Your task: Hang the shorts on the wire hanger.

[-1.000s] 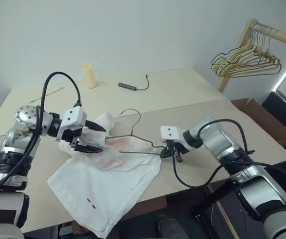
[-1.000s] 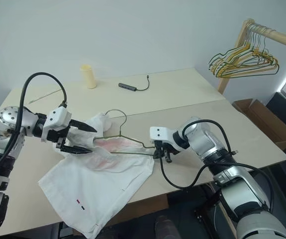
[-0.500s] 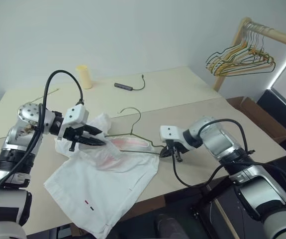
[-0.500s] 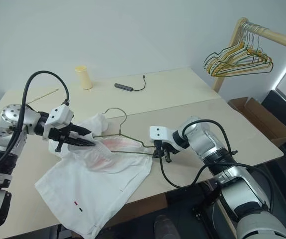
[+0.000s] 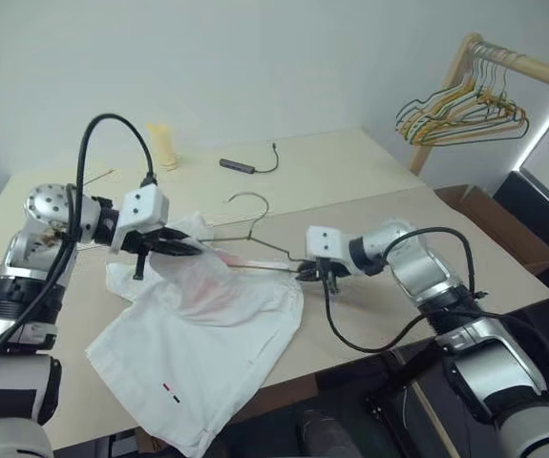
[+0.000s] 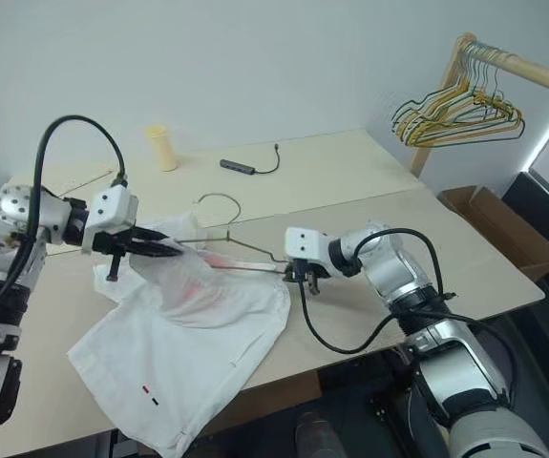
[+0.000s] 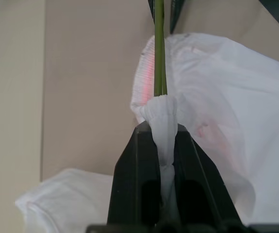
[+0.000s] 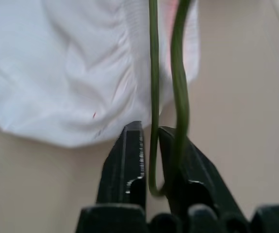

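The white shorts (image 5: 207, 324) lie spread on the table (image 5: 369, 181), their pink-marked waistband lifted at the far end. My left gripper (image 5: 190, 250) is shut on a bunched fold of that waistband (image 7: 162, 109). The thin grey-olive wire hanger (image 5: 255, 250) spans between both grippers, raised off the table, its hook (image 5: 250, 197) pointing away from me. One end runs into the waistband right by the left fingers (image 7: 129, 160). My right gripper (image 5: 310, 275) is at the hanger's other corner. Its jaws stand narrowly open, with the wire bend (image 8: 154, 187) lying between them.
A pale yellow cup (image 5: 164, 143) and a dark adapter with cable (image 5: 241, 166) sit at the table's far side. At the far right stands a wooden rack (image 5: 527, 65) with coloured hangers (image 5: 465, 110), with a cardboard box (image 5: 489, 215) on the floor below it.
The left gripper shut on the waistband and both hands rose, lifting hanger and cloth off the table. The right jaws parted slightly around the wire.
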Available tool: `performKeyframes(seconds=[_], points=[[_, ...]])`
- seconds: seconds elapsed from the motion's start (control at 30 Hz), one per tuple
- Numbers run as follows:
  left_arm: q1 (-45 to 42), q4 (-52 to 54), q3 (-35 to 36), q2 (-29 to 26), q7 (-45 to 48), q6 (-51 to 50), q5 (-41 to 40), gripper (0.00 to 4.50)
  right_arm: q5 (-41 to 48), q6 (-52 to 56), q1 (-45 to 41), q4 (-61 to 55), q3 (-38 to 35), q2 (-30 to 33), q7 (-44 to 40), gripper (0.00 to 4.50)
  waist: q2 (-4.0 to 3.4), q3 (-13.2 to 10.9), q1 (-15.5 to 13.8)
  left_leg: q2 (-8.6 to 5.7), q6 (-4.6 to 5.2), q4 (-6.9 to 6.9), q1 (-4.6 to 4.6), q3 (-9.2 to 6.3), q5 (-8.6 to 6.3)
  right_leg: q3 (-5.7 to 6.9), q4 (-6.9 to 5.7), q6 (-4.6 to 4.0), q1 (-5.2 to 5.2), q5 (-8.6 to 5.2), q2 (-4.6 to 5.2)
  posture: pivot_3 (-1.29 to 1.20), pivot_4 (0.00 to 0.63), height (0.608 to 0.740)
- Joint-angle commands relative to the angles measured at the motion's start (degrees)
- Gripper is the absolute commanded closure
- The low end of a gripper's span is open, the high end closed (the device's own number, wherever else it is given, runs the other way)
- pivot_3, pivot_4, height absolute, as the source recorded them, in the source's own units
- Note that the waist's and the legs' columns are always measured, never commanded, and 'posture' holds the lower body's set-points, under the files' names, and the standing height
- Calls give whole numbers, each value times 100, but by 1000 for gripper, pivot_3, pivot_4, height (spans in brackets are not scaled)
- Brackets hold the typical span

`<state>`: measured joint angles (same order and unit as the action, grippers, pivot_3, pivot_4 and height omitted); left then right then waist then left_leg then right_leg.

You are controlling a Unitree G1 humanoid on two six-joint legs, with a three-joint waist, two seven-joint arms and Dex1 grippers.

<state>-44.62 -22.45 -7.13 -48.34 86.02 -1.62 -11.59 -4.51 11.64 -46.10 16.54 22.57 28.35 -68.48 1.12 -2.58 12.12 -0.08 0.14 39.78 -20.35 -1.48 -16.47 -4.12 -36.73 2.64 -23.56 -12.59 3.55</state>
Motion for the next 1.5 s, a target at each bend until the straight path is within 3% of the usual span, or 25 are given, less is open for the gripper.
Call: performKeyframes(seconds=[0.03,0.17,0.57,0.73,0.9,1.03,1.23,1.33,1.5], points=[[-520,-326,430,-21,-296,62,-89,4500,272,108,-335,-484,-538,6,241,2302,0,0,3,0,0,0,-1,0,0,0,1,0,-1,0,0,-178,0,740],[-794,-600,582,-13,-319,77,-148,4500,400,578,-425,-584,-962,-14,705,990,0,0,9,0,0,-1,-4,-2,0,2,2,0,-2,0,1,-183,0,740],[-854,-606,732,-27,-348,124,-110,4500,2303,2094,533,-1830,-3177,498,1288,990,1,1,-10,-2,0,7,-67,-6,1,5,-9,1,-62,1,17,-195,0,740],[-874,-572,780,-36,-389,105,-124,4500,2434,2947,1438,-2319,-2722,611,1424,990,2,2,12,-2,0,7,-70,-4,1,4,-8,1,-62,1,16,-193,0,740],[-805,-510,835,-64,-413,97,-134,4500,2827,4303,1766,-2626,-2173,-64,1981,990,2,2,112,-3,0,11,-68,2,1,-4,-19,2,-62,1,12,-189,0,740],[-723,-412,880,-67,-430,62,-187,4500,2978,4597,1788,-2666,-2068,-646,2466,990,2,2,120,-2,1,12,-69,-3,1,-2,-21,2,-65,1,11,-190,0,740],[-659,-346,924,-10,-492,38,-233,4500,2896,4460,1615,-2277,-1737,-834,2505,990,2,2,113,-9,0,12,-75,-6,1,4,-15,8,-67,2,30,-187,0,740],[-612,-342,895,-8,-532,92,-201,4500,2865,4365,1519,-2075,-1592,-856,2456,1548,2,2,120,-10,0,15,-73,-6,1,4,-16,10,-64,2,32,-182,0,740],[-522,-316,952,-47,-563,95,-239,4500,2878,4178,1487,-2059,-1620,-936,2556,3304,2,2,126,-10,1,15,-74,-6,1,4,-17,10,-66,2,31,-179,0,740]])
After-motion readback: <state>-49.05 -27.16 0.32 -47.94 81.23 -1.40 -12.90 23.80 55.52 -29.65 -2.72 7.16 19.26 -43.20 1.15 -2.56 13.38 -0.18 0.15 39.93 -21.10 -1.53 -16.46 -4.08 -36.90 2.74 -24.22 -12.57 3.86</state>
